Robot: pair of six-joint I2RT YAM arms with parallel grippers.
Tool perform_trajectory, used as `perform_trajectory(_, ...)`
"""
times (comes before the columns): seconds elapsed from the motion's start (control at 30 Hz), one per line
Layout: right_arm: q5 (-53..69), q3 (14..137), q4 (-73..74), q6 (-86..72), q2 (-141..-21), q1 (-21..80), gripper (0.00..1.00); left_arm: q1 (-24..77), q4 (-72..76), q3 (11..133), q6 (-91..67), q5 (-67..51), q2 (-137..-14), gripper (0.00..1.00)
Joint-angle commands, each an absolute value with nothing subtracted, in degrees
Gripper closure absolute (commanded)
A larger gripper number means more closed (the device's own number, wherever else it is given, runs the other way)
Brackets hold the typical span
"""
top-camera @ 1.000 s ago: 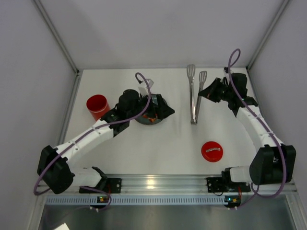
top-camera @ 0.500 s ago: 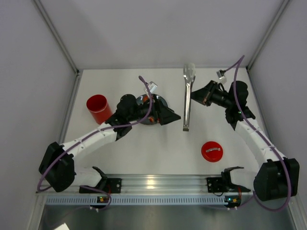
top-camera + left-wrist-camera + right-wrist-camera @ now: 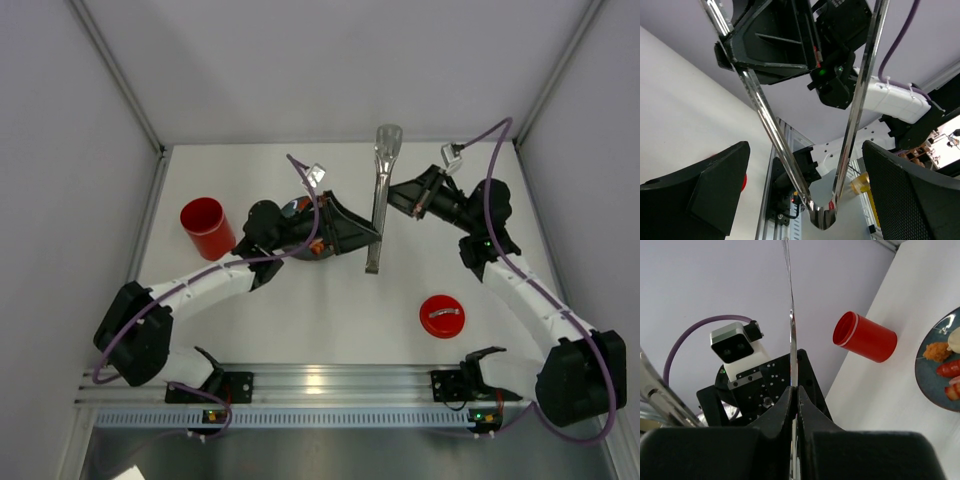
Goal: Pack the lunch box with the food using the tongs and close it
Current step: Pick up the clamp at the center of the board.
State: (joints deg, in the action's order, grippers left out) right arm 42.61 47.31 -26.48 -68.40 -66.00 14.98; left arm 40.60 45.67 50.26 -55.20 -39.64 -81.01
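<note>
R hand, clenched on the tongs, now has them up off the worktop, joined end newly btwn the fingers of my wide-open L hand, so I reckon handover's next; lunch box well behind L hand.

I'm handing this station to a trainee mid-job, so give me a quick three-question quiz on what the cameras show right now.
1. True or false: the right end effector is shut on the tongs.
2. The lunch box is: A) closed B) open and upright C) tipped over.
3. Fill in: the left end effector is ____, with one finger on each side of the tongs.
Key: 1 true; 2 B; 3 open.
</note>
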Motion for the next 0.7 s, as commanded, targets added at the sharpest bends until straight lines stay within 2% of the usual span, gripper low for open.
perform_trajectory(0.0,37.37,45.97,-36.90,-71.97,-64.60,15.91,1.00,40.69,58.79,49.75,-59.32,-39.82,-81.38,0.01)
perform_trajectory(0.33,25.24,42.45,-46.75,-74.71,-65.65,20.12,1.00,41.57,65.65,49.48,-63.72,-35.86,-82.97,0.02)
perform_trajectory(0.67,20.12,39.20,-55.02,-76.38,-65.74,22.24,1.00,41.57,67.59,47.37,-63.81,-31.03,-80.95,0.07)
